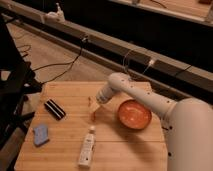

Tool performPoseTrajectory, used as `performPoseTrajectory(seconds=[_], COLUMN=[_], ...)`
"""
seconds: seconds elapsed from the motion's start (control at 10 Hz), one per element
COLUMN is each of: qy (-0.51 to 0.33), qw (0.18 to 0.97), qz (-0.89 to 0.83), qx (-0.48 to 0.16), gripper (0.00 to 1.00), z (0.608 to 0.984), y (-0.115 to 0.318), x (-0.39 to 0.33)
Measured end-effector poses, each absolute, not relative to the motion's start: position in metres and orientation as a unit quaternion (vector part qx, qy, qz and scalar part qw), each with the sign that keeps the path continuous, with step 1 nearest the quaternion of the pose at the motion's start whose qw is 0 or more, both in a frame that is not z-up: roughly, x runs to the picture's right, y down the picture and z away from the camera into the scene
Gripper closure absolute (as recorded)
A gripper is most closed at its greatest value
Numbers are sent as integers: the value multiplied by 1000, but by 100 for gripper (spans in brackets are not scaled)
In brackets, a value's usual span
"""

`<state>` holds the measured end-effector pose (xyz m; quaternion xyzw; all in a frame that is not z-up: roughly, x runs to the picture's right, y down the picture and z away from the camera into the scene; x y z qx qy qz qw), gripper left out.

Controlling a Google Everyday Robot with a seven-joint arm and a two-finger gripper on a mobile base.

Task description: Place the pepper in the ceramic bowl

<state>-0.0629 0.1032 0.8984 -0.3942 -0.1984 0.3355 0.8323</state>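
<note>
Poised with tool (97, 101) at thin orange-red pepper (92, 111), wooden worktop (125, 150) centre; grip state impossible to tell. Probably light, stiff, slick: best pinched mid-length.

View count: one camera, a single view.
Position: high up on the robot's own side; the arm's (150, 102) thick white link fills the lower right corner.
Facing: down and forward across the wooden table (125, 150), then out over floor, cables (60, 65) and a long dark rail (165, 62) beyond.
Nearness: middling; nearly the whole tabletop fits in.
Centre of frame: the gripper (97, 101) sits there, low over the table, just left of the ceramic bowl (134, 115) and right by the pepper (92, 111).
</note>
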Motion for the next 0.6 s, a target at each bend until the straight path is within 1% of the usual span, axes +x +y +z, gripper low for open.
performPoseTrajectory(seconds=[0.2, 0.4, 0.5, 0.6], qy=[-198, -197, -194, -190], qw=[821, 816, 817, 818], qz=[349, 362, 363, 366], qx=[-406, -406, -403, -400], gripper=[20, 21, 27, 39], z=[911, 914, 915, 917], y=[109, 112, 114, 116], x=[-68, -74, -77, -79])
